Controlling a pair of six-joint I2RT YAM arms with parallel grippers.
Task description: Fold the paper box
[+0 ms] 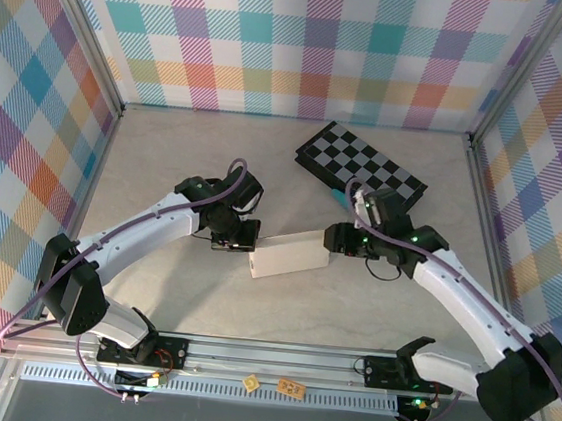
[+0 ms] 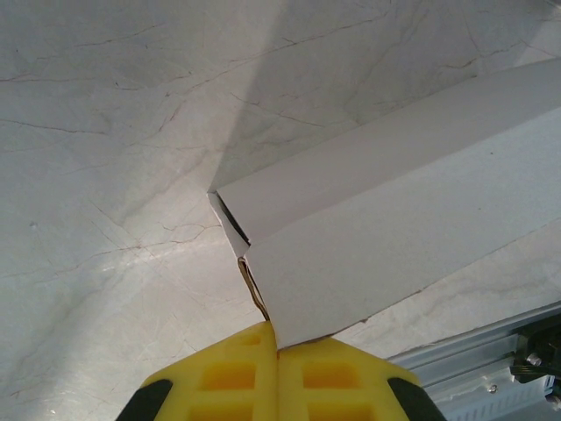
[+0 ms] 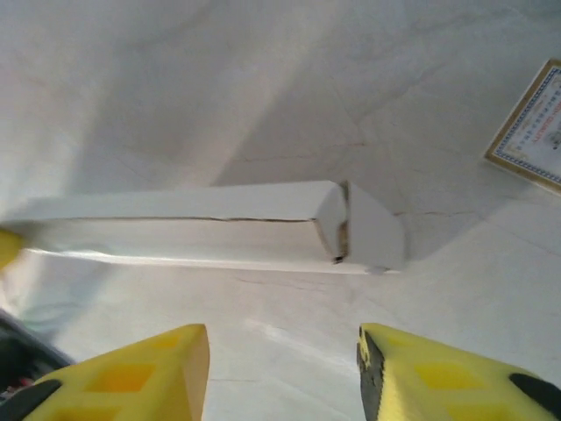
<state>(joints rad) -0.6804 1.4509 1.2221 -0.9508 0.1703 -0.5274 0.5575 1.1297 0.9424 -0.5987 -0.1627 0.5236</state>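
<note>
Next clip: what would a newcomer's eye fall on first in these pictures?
The white paper box, folded into a long, shallow shape, lies mid-table between the two arms. The left gripper is pinched shut on an edge at one end of it, while the right gripper stands open just short of the other end. Behind them a black-and-grey checkered board lies towards the far right, in front of bright plaid walls.

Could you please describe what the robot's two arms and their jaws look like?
Both the left arm and the right arm have smooth white link shells with bulky black joints. A purple cable runs along each. Small green lights glow on the right one. The jaws are bright yellow blocks with square recessed pockets and black trim at their base.
</note>
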